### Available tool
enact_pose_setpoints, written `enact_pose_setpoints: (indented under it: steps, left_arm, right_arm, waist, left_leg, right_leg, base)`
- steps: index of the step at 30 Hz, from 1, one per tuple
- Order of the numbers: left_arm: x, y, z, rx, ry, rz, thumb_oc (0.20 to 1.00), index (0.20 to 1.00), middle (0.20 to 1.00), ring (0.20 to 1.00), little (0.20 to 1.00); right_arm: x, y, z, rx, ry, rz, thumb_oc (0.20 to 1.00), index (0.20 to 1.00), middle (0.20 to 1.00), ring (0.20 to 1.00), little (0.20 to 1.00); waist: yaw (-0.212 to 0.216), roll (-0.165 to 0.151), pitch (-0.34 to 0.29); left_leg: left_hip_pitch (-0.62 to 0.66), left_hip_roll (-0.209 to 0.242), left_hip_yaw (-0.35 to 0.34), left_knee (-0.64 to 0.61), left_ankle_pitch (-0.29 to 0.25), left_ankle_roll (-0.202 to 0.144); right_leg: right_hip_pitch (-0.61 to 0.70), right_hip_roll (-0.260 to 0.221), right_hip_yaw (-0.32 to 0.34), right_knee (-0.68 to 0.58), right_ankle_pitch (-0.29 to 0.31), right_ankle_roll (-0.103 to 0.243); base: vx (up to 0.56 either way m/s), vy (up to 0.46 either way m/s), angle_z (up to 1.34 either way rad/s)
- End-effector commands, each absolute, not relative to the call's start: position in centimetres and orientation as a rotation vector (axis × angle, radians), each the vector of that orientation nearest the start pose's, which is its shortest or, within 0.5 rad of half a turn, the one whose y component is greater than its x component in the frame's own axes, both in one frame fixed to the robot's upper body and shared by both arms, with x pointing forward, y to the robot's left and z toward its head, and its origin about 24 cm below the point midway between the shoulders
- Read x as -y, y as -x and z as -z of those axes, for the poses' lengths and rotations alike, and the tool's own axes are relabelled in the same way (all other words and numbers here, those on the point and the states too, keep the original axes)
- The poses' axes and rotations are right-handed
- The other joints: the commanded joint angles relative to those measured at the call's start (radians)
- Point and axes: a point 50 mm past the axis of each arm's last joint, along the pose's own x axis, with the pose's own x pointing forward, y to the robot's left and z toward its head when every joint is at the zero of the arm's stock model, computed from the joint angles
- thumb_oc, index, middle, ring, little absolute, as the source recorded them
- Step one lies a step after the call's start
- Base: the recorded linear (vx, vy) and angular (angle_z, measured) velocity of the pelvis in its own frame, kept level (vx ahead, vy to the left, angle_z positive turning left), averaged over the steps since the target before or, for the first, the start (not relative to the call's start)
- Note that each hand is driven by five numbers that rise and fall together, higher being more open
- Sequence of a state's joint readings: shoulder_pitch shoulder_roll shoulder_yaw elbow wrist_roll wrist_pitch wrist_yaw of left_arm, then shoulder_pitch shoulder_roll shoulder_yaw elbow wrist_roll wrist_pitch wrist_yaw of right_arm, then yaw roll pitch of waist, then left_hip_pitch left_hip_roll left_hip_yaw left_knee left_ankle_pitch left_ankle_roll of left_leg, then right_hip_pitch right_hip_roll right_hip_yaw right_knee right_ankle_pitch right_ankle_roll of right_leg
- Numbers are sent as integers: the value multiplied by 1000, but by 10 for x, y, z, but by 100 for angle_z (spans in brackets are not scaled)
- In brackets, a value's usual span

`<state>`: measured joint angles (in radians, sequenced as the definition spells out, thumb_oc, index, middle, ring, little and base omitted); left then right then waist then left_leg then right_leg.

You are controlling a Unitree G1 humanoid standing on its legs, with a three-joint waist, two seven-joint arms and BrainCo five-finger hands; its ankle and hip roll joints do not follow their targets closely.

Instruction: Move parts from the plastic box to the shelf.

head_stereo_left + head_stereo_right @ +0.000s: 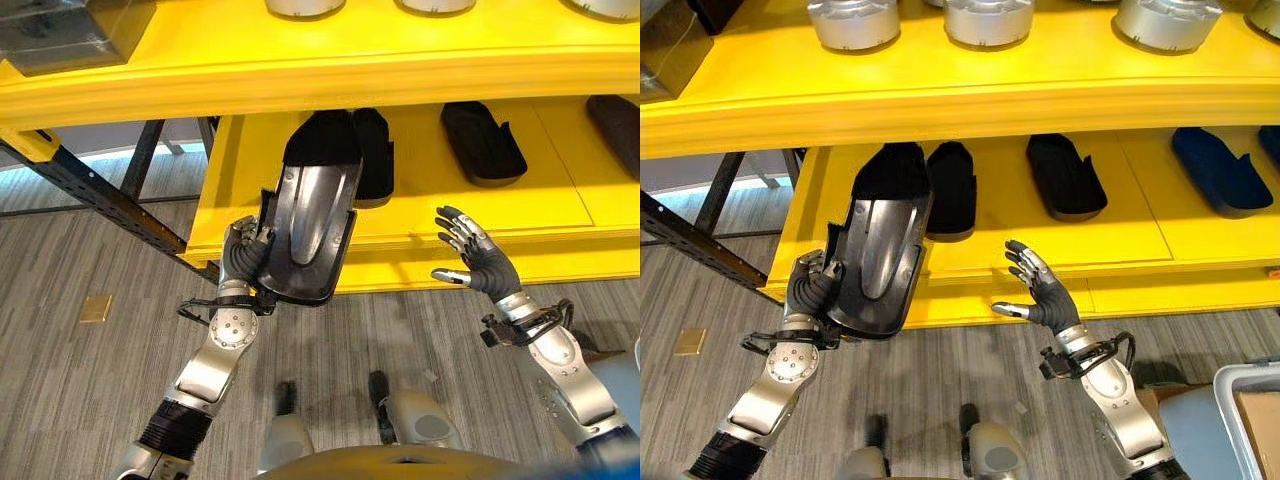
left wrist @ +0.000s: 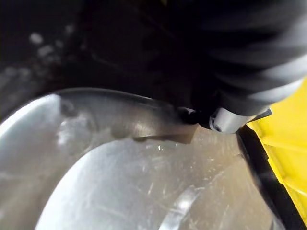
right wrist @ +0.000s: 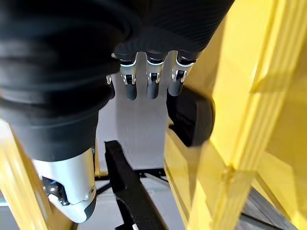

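Left hand (image 1: 812, 283) sits nearest, low left, fingers clenched on near-left edge of a big black part (image 1: 875, 262) w/ shiny silver-grey hollow inside. Part held tilted, near end over the floor (image 1: 940, 370), far end reaching over front lip of lower shelf (image 1: 1140, 225). Left wrist view: the glossy hollow (image 2: 120, 182) from v. close, yellow shelf edge beside it.

Right hand (image 1: 1040, 292) to the right, well apart from the part, fingers spread & relaxed, grasping nothing, palm turned toward the held part, hovering just in front of lower shelf's front edge. Right wrist view: its fingers (image 3: 152, 79) straight, a dark part on the yellow board past them.

Around: lower shelf is yellow, carries black parts in a row – one (image 1: 950, 190) just beside and partly behind the held part's far end, another (image 1: 1067, 175) further right, a dark blue-black one (image 1: 1220, 170) far right. Upper shelf (image 1: 940, 85) overhangs, w/ round silver-grey cans (image 1: 852, 22) standing on it. Black metal frame bar (image 1: 700, 245) runs at left under the shelving. Grey box corner (image 1: 1240, 400) w/ pale rim at near right on the floor; can't tell contents.
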<state>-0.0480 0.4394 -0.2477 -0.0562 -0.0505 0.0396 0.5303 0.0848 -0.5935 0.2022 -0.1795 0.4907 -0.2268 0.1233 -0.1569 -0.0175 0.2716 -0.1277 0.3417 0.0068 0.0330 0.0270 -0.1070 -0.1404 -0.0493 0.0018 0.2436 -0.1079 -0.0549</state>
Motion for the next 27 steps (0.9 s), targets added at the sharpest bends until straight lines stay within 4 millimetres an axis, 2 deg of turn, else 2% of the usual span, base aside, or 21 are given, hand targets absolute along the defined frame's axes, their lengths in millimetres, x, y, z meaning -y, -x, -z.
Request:
enact_pose_setpoints:
  steps: [1,4,8,11,14,18,19,22,27]
  left_arm:
    - [-197,-257,-105,350,-307,-353,200,200,200,200,200]
    - [-190,-263,-106,352,-303,-341,200,200,200,200,200]
    - [-184,-264,-103,324,-302,-310,200,200,200,200,200]
    - [-184,-265,-99,301,-312,-312,200,200,200,200,200]
    - [-188,-263,-99,305,-337,-332,200,200,200,200,200]
    - [-187,-265,-109,350,-343,-400,200,200,200,200,200]
    - [-183,-271,-118,396,-330,-427,200,200,200,200,200]
    - [-172,-282,-131,434,-292,-442,200,200,200,200,200]
    - [-155,-296,-139,420,-261,-416,200,200,200,200,200]
  right_arm:
    - [185,-230,-117,350,3,-446,1000,1000,1000,1000,1000]
    - [187,-231,-115,336,-7,-452,1000,1000,1000,1000,1000]
    - [184,-231,-101,252,-174,-481,1000,1000,1000,1000,1000]
    - [185,-230,-96,251,-223,-441,1000,1000,1000,1000,1000]
    - [193,-224,-100,304,-242,-305,1000,1000,1000,1000,1000]
    - [203,-217,-122,463,-95,-141,1000,1000,1000,1000,1000]
    - [202,-217,-137,555,-52,-82,1000,1000,1000,1000,1000]
    - [197,-223,-155,646,15,-75,1000,1000,1000,1000,1000]
    - [192,-232,-169,683,84,-117,1000,1000,1000,1000,1000]
  waist:
    - [-26,12,-8]
    - [-38,36,-7]
    - [-33,44,-25]
    - [-26,37,-37]
    - [-23,17,-46]
    - [-36,2,-28]
    - [-45,1,-10]
    - [-58,6,17]
    - [-74,5,33]
  left_leg:
    - [47,-36,83,-62,83,6]
    - [72,-67,112,-53,59,-1]
    - [102,-121,122,-53,31,3]
    - [116,-147,131,-58,16,13]
    - [119,-166,146,-58,-3,29]
    - [106,-179,168,-58,-17,42]
    - [90,-178,177,-55,-18,42]
    - [68,-172,182,-53,-9,38]
    - [65,-156,191,-46,2,30]
  right_leg:
    - [45,-8,12,-28,-47,99]
    - [34,-33,1,-19,-41,110]
    - [59,-69,-3,-80,12,146]
    - [77,-91,-13,-126,46,169]
    - [84,-102,-24,-161,72,186]
    - [69,-95,-20,-176,78,189]
    - [49,-86,-11,-170,74,185]
    - [27,-72,3,-159,67,176]
    - [23,-58,17,-150,62,169]
  base:
    - [-23,327,9]
    - [49,382,9]
    - [147,261,19]
    - [140,109,18]
    - [121,31,19]
    - [19,9,-1]
    - [-67,4,-14]
    - [-79,7,-17]
    - [12,-15,-13]
